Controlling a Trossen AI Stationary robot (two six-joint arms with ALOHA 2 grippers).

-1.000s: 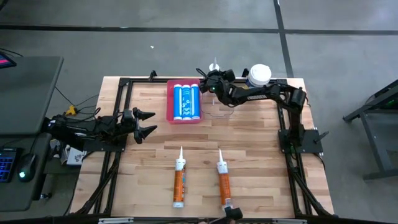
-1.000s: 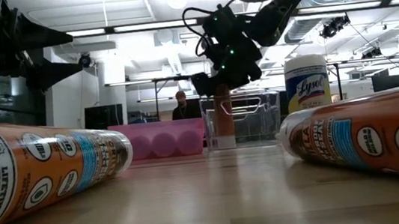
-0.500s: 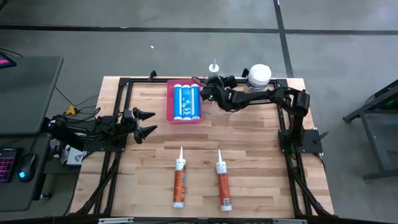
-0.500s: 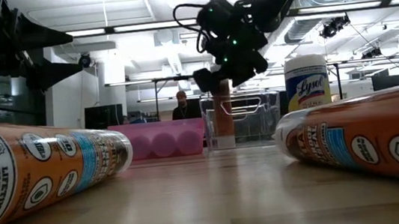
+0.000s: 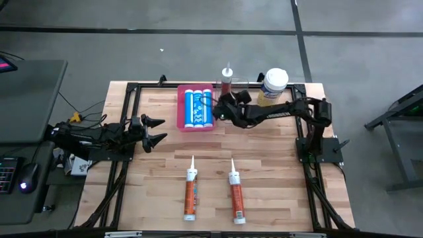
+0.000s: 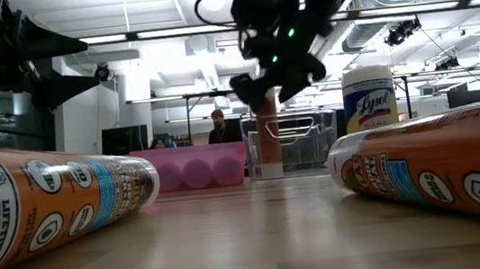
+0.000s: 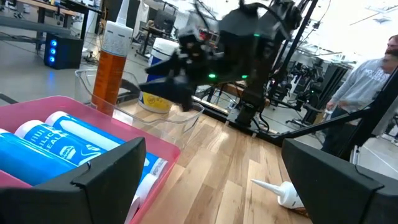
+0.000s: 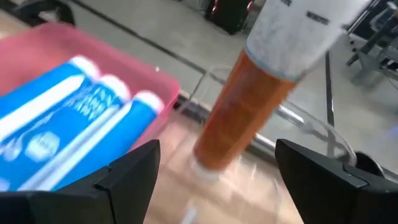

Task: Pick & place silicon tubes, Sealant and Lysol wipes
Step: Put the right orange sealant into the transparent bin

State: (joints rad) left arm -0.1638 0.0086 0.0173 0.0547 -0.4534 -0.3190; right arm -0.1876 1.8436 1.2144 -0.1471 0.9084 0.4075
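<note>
Room: open workshop with ceiling lights; a person (image 6: 218, 128) stood far behind the wooden tabletop (image 5: 264, 172).
Change: right hand (image 5: 223, 110) had drawn back from the clear container (image 6: 300, 141), fingers spread and empty; one orange tube (image 5: 227, 78) was left standing upright in it.
Left hand: (image 5: 153, 130) waited at the left edge, fingers apart, holding nothing.
Blue tubes: (image 5: 198, 107) lay in the pink tray (image 5: 180, 109), far centre.
Remaining tubes: two orange ones (image 5: 190, 192) (image 5: 236, 194) lay on the near tabletop.
Lysol wipes: (image 5: 273, 83) stood far right, just beside the container.
Meaning: one placement looked finished; two tubes and the wipes judged outstanding.
</note>
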